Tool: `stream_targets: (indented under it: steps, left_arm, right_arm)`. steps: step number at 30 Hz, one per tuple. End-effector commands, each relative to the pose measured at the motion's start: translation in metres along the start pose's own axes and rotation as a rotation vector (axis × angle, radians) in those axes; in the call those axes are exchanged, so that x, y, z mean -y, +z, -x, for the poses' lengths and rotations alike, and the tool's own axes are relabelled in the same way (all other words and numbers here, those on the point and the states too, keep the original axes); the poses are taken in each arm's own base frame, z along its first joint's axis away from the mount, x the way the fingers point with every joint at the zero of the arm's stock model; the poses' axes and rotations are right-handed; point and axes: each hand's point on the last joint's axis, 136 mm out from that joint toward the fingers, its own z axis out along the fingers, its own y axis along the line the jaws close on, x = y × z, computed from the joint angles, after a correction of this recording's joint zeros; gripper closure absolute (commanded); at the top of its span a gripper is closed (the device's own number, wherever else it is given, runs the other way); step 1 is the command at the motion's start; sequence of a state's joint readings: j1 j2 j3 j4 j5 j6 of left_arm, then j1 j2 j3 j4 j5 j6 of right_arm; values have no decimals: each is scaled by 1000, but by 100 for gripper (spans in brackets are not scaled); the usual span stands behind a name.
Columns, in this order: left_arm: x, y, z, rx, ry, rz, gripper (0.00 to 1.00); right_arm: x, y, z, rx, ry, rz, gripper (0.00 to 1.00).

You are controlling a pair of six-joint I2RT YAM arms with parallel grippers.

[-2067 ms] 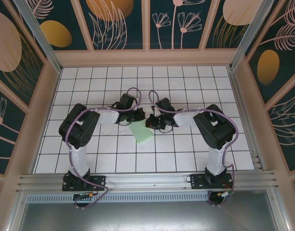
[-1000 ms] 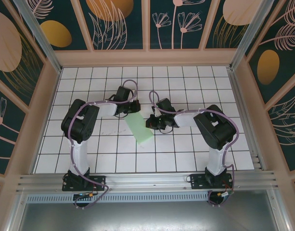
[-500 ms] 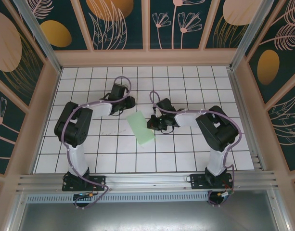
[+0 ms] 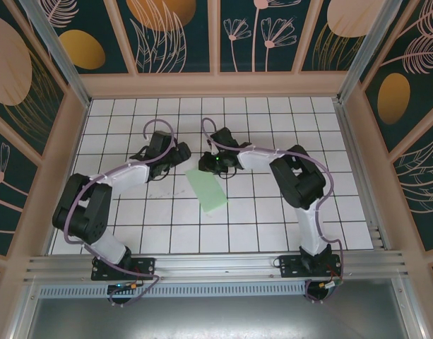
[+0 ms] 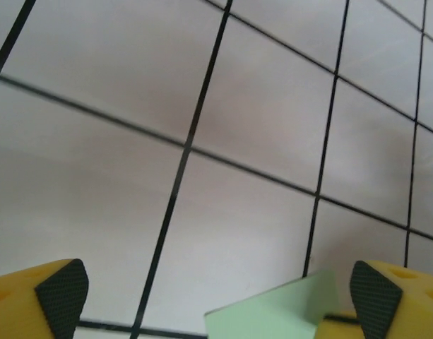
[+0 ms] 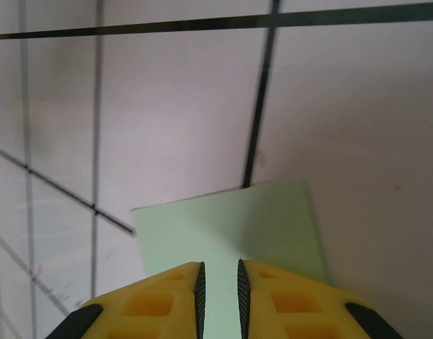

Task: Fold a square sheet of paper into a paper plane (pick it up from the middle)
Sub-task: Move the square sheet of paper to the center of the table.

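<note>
The sheet of paper (image 4: 207,189), pale mint green, lies flat on the white grid table as a narrow folded rectangle, not a pointed paper plane. My left gripper (image 4: 182,151) hovers just left of its far end, open wide. In the left wrist view a corner of the paper (image 5: 280,316) shows low between the spread fingers of that gripper (image 5: 217,296). My right gripper (image 4: 210,162) sits over the paper's far end. In the right wrist view its jaws (image 6: 220,282) stand a narrow gap apart above the paper (image 6: 230,222), gripping nothing.
Tan frame walls (image 4: 68,134) with dark floral panels enclose the table (image 4: 273,226) on three sides. An aluminium rail (image 4: 216,265) runs along the near edge, carrying both arm bases. The two wrists are close together near the paper's far end.
The left gripper let go of the paper's far corner, opened wide and swung left. The right gripper moved back-left over the paper's far end and parted slightly.
</note>
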State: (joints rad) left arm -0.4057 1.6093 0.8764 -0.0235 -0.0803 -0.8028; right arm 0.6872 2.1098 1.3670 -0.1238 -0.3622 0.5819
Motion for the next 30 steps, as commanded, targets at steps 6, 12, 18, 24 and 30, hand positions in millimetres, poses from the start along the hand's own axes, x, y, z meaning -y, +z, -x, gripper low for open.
stream_targets:
  steps: [6,12,18,24,30]
  left_arm:
    - [-6,-7,-26,-76,-42,-50,1]
    - [10,-20,-51,-182,-94,-194,2]
    - [22,-48,-79,-278,-180,-343,2]
    - [35,-67,-103,-337,-189,-395,2]
    - [49,-68,-124,-400,-181,-386,11]
  right_arm:
    - [65,-6,2,33,137,-263,75]
    - [77,-38,6,116,221,-294,74]
    - [35,-77,27,184,175,-81,67]
    - [24,-81,6,88,134,-17,64]
    - [31,-65,-18,-11,138,2,69]
